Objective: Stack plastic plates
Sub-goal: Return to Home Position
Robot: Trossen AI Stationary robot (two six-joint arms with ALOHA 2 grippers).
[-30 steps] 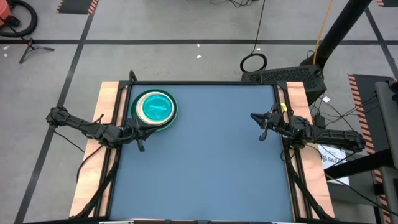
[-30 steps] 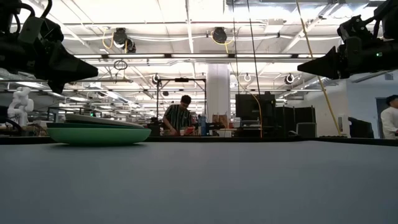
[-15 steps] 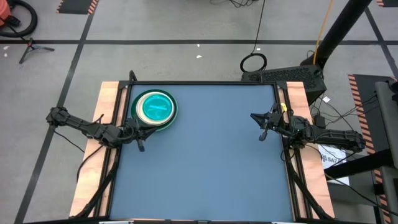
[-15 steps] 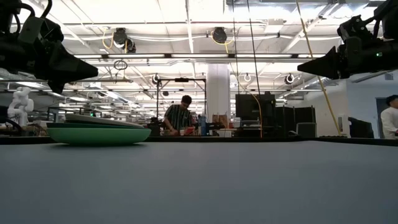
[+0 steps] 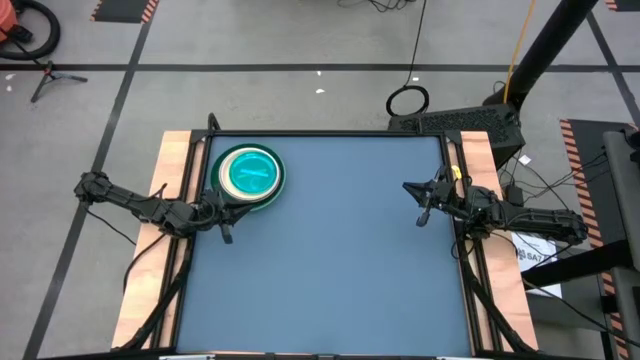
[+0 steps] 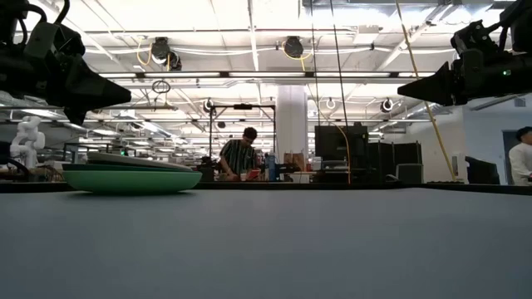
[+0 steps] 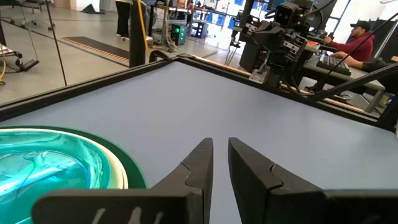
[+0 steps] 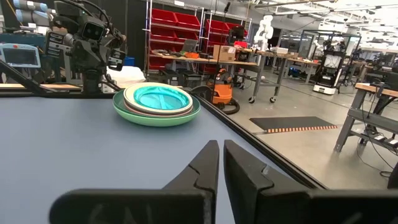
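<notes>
1. Green at the base and translucent cyan on top, the plastic plates sit as a single stack on the blue desk, close to its far left corner. No plate lies loose anywhere else on the surface.
2. Seen level across the desk, the stack looks slightly tilted, with the wide green plate at the bottom and narrower rims sloping down to the right above it.
3. The left tool hangs above the desk at its left edge and points across towards the other arm. Its fingers are pressed almost together with only a slit between them, and they pinch nothing.
4. The right tool hangs at the right edge and points back across the desk. It is likewise closed to a slit and empty.
5. The stack lies just beside the left tool, off to its far side rather than straight ahead, so the left arm is clearly the nearer. The right tool is well apart from it, with the bare desk between them.
6. The plates are round, so they have no long axis to line up with.
7. My judgement is that the stacking is done and both arms are parked clear of it.
</notes>
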